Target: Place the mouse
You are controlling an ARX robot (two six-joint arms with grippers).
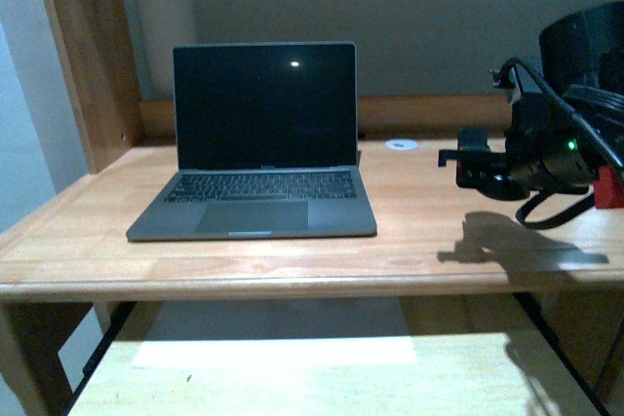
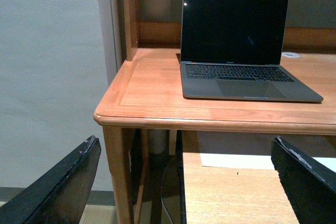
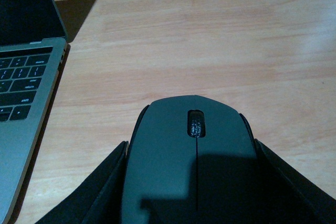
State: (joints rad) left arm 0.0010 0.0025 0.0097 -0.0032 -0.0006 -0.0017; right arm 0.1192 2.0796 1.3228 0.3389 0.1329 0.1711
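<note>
1. Right gripper: the jaws stand narrow, closed on the mouse. One dark finger presses each flank, so the mouse sits held between them.
2. Mouse: small, oval and matte, dark grey to black. It has a smooth domed top, a scroll wheel set in a slot near its front edge, and a fine seam running back from the wheel along the midline. Shadow covers its rear half.
3. Position of the mouse: it is in the right gripper, to the right of the laptop and apart from it, over bare wood. The front view shows the gripper raised above the surface with its shadow on the wood beneath it.
4. Left gripper: the jaws stand wide apart with nothing between them. It is low and in front of the desk corner, left of the laptop.
5. Surface: a light wooden desk with a rounded front edge. A round white cable grommet lies behind and right of the laptop. The laptop is open, its screen dark, its keyboard and trackpad grey.
6. Surroundings: a lower wooden shelf lies beneath and in front of the laptop. A wooden upright rises to its left, and a plain grey wall stands behind it.
</note>
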